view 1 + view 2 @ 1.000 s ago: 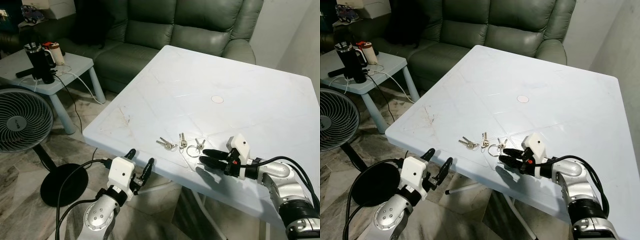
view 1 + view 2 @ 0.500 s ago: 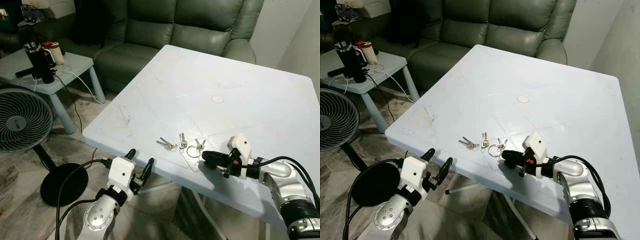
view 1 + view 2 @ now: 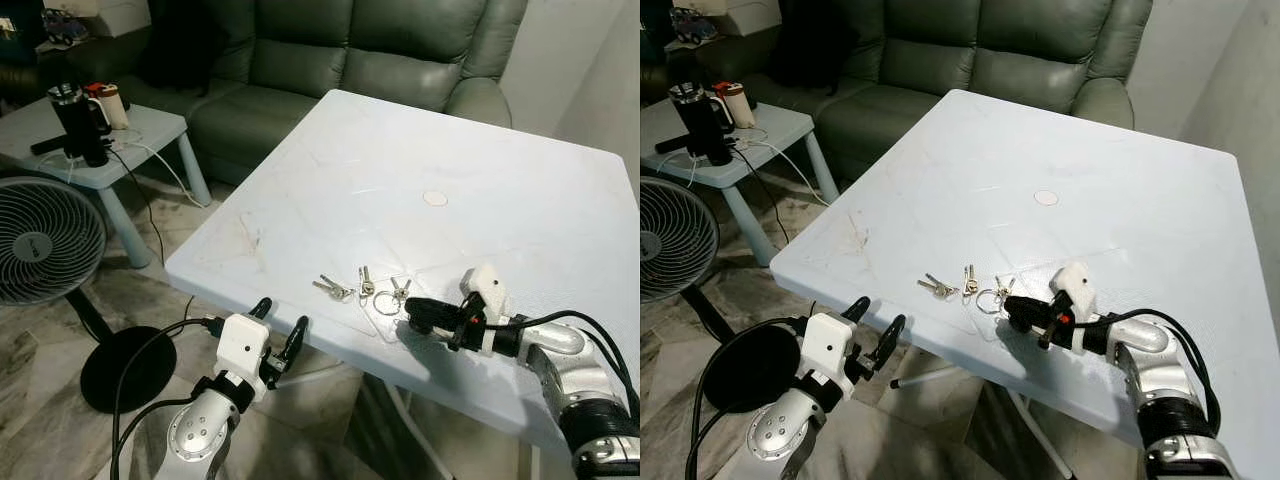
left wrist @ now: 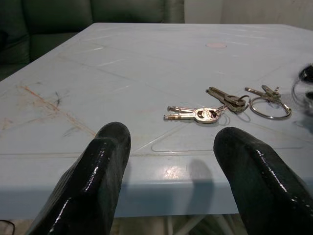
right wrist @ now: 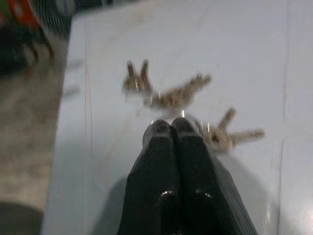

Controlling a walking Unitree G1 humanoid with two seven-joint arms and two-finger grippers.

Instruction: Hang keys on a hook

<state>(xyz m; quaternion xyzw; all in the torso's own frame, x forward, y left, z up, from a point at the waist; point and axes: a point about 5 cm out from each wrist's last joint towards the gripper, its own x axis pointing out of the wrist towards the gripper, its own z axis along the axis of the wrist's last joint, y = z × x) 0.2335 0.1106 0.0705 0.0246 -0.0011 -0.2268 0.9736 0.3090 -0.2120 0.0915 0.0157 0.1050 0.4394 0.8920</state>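
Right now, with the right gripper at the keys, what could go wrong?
1. The right gripper has its fingers pressed together at the key ring. Whether metal is actually pinched can't be seen, so a lift may come up without it.
2. The keys fan out flat on the table near its front edge; a nudge could slide them off.
3. The left gripper sits open at that edge and could bump it if lowered.

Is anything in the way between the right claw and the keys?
Nothing visible. The right claw, fingers together, lies low on the table with its tips at the key ring; the keys are just beyond on bare tabletop. No hook can be seen. The left claw sits at the table edge.
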